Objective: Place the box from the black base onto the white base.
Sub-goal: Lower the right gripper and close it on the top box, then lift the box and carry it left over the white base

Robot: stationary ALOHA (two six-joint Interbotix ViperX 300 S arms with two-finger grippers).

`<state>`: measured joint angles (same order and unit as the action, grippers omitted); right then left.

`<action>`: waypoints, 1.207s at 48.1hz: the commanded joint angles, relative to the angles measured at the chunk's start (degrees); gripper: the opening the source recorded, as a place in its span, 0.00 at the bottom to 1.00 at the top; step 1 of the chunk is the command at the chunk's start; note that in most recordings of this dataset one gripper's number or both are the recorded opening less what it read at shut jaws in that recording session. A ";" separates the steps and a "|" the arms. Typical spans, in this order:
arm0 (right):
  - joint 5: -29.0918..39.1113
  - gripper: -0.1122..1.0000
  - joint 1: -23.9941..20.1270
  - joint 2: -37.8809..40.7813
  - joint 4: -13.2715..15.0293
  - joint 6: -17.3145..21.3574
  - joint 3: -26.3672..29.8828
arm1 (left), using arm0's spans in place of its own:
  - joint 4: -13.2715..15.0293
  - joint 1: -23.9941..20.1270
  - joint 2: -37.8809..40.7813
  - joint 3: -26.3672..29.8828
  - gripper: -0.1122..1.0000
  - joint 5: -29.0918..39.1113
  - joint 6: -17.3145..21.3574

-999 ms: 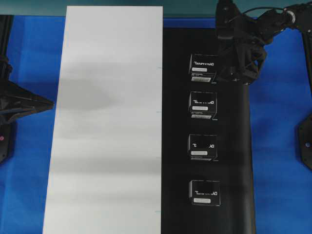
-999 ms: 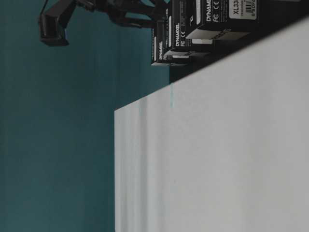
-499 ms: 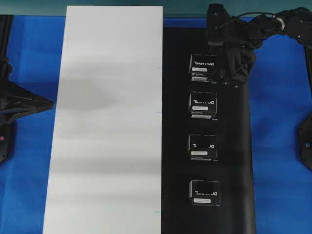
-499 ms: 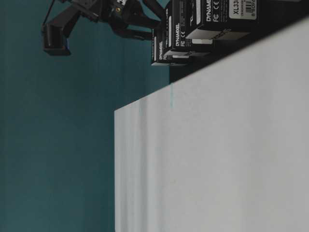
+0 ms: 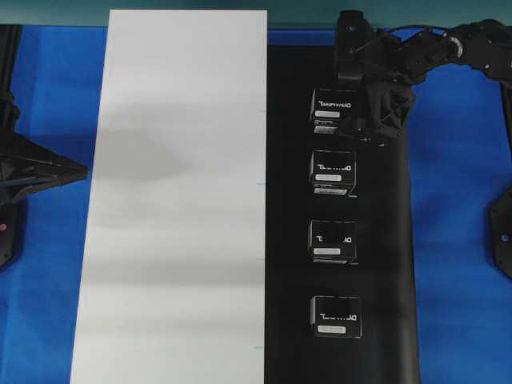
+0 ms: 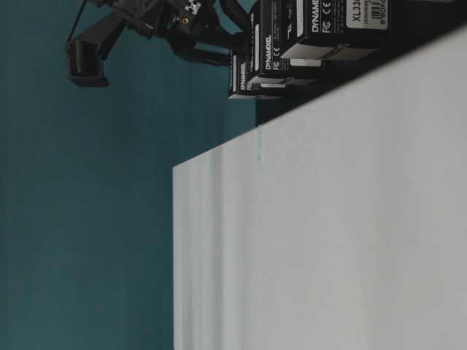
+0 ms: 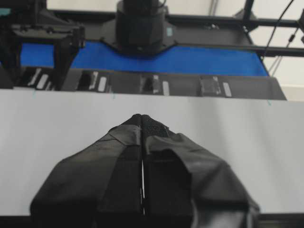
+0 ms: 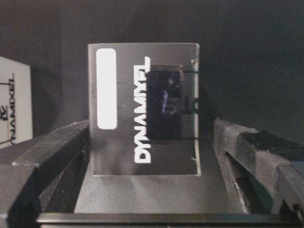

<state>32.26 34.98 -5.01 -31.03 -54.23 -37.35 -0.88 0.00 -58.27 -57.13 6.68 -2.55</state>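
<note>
The right arm reaches in from the far right corner of the blue table (image 5: 456, 200), its wrist bent down over the far end of the long matte black base sheet (image 5: 288, 240). The right claw (image 5: 362, 120) stands wide, one finger (image 8: 45, 156) on each side of the small black cuboid box with white lettering (image 5: 334, 110), with small gaps showing on both sides.

That box is the farthest in a row of four; the other three look-alike black boxes (image 5: 333, 170) stand well apart down the black sheet. The large plain white base sheet (image 5: 176, 200) lies just beside it, bare.

The right wrist view shows the box's label strip and the spread fingers. The left claw (image 7: 142, 142) is pressed together and holds nothing, hovering near the white sheet's edge.
</note>
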 commanded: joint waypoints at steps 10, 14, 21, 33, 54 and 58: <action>-3.69 0.87 -1.93 0.35 -0.35 0.35 -0.44 | -0.18 -0.18 0.44 1.14 0.05 -0.35 -0.09; -3.78 0.78 -2.11 0.26 -0.35 0.26 -0.53 | -0.18 -0.18 0.44 1.14 0.05 -0.26 -0.09; -3.60 0.67 -2.37 0.00 -0.35 0.35 -0.97 | -0.18 -0.18 0.44 1.14 0.05 -0.26 -0.09; -2.90 0.63 -2.72 -1.67 -0.35 0.70 -1.32 | -0.18 -0.18 0.44 1.14 0.05 -0.35 -0.09; 8.88 0.63 -1.41 -6.86 0.26 4.75 6.50 | -0.18 -0.18 0.26 1.14 0.05 -0.35 -0.09; 12.57 0.63 -1.49 -6.68 0.26 4.92 9.49 | -0.18 -0.18 0.18 1.14 0.05 -0.26 -0.09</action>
<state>42.01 33.66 -11.25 -30.76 -49.39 -31.11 -0.88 0.00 -58.27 -57.13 6.68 -2.55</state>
